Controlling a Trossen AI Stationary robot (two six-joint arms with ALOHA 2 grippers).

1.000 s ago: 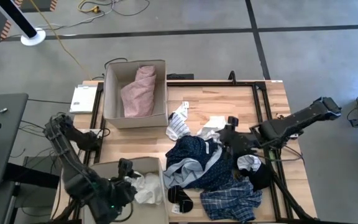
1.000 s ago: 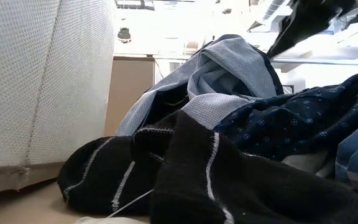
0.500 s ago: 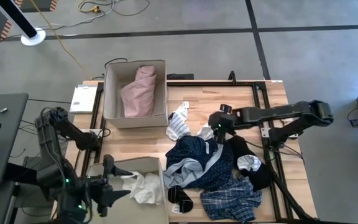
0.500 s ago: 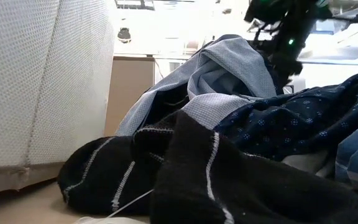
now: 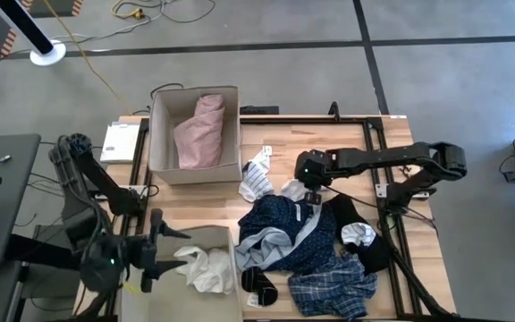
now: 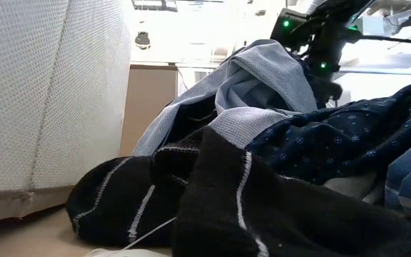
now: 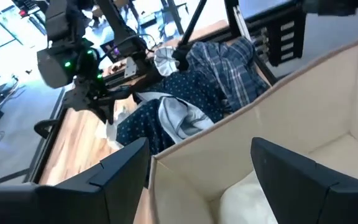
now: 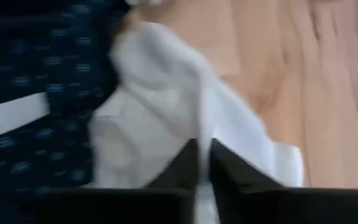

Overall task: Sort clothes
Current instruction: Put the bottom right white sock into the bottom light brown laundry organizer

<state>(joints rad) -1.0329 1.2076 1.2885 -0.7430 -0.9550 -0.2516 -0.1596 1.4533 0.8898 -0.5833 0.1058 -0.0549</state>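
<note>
The clothes lie heaped at the table's near right: a navy dotted garment (image 5: pixel 280 219), a blue plaid one (image 5: pixel 333 288), dark socks (image 5: pixel 257 279) and a striped piece (image 5: pixel 256 179). At the heap's far edge, a small white garment (image 8: pixel 166 118) lies on the wood, and my right gripper (image 5: pixel 311 190) is shut on it. A pink garment (image 5: pixel 199 130) lies in the far box (image 5: pixel 159 134). My left gripper (image 7: pixel 201 174) stands open at the near box (image 5: pixel 213 234), beside the white cloth (image 5: pixel 206 268) inside it. My right gripper pinches a raised ridge of the white garment (image 8: pixel 194 134) between its two fingers (image 8: pixel 229 171). The fingers come from above, pointing down. The garment still lies on the table, one side against the navy dotted garment; one layer or several, I cannot tell.
A black metal frame (image 5: pixel 374 134) runs along the table's far and right sides. A white device (image 5: pixel 119 141) sits left of the far box. Bare wood (image 5: pixel 329 148) shows beyond the heap. A grey fabric wall (image 6: pixel 48 93) fills the left of the low view.
My right gripper has swung from over the heap's right part toward the table's left and far edge, and now stands over the white garment. My left gripper has drawn back from the near box's white cloth toward the table's left edge.
</note>
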